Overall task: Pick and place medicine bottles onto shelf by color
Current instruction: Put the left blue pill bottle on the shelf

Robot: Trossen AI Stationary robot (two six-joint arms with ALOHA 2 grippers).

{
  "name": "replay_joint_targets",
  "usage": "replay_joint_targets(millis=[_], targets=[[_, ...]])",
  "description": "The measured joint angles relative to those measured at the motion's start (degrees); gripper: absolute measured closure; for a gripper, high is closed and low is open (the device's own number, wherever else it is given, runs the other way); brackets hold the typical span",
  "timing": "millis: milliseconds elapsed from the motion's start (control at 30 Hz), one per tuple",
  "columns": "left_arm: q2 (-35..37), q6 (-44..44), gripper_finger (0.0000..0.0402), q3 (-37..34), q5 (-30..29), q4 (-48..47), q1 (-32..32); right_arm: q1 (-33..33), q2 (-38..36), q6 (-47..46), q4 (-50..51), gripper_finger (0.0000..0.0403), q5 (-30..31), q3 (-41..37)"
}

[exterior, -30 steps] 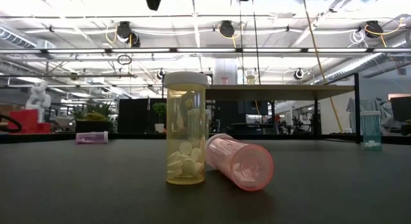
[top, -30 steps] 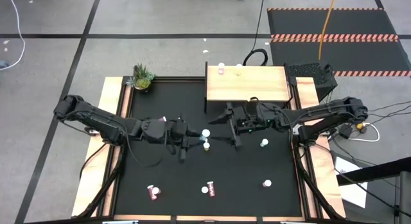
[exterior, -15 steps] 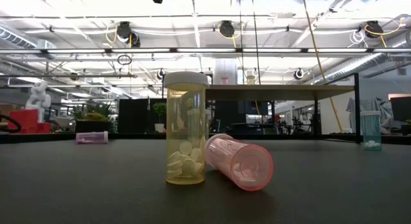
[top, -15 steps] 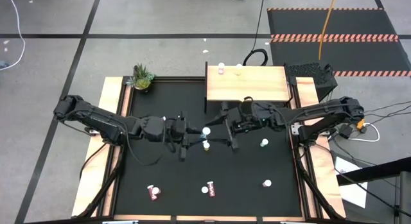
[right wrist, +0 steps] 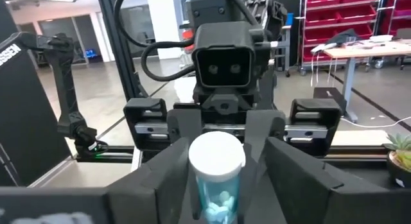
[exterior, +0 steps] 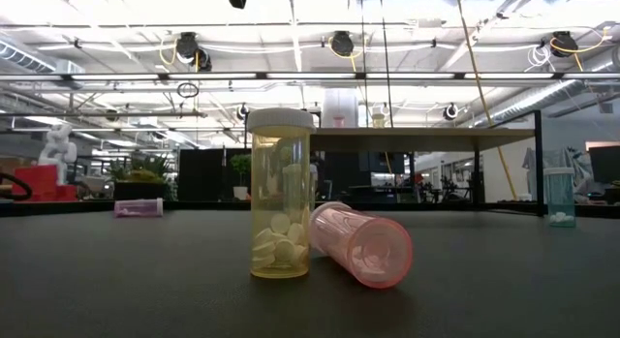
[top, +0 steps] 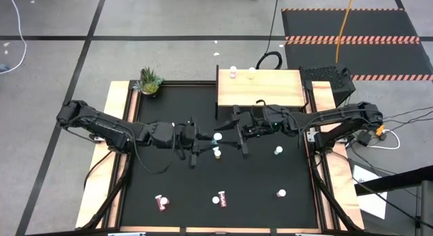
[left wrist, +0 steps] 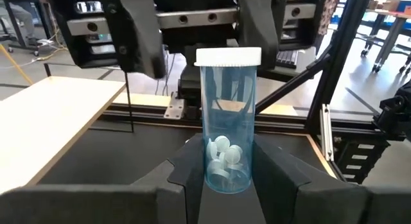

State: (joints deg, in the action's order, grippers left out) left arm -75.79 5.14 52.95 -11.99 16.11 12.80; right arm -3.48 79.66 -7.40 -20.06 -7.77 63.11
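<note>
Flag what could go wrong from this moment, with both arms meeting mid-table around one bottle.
1. The left gripper pinches the blue bottle low on its body while the right gripper straddles its cap end; if the left lets go before the right has it, the bottle may drop.
2. The two grippers face each other very closely, so their fingers could bump.
3. A white-capped bottle stands on the table below and might be knocked over.

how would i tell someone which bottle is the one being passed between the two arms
Look at the middle of the black table, just in front of the light-wood shelf, where the two grippers meet. The left gripper holds a blue bottle upright by its base, and the right gripper flanks its white cap. It is the only bottle held between fingers.
</note>
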Motion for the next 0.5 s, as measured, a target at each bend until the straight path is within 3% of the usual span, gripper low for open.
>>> replay_joint_targets(millis=[333, 500], targets=[[0.0, 0.7, 0.0284, 0.0, -0.3, -0.1, 0.0, 0.1, 0.0, 0.0, 0.4, 0.0256, -0.2, 0.0], [0.0, 3.5, 0.0283, 0.0, -4.2, -0.4, 0.0, 0.6, 0.0, -0.9, 0.5, 0.0273, 0.2, -0.1]])
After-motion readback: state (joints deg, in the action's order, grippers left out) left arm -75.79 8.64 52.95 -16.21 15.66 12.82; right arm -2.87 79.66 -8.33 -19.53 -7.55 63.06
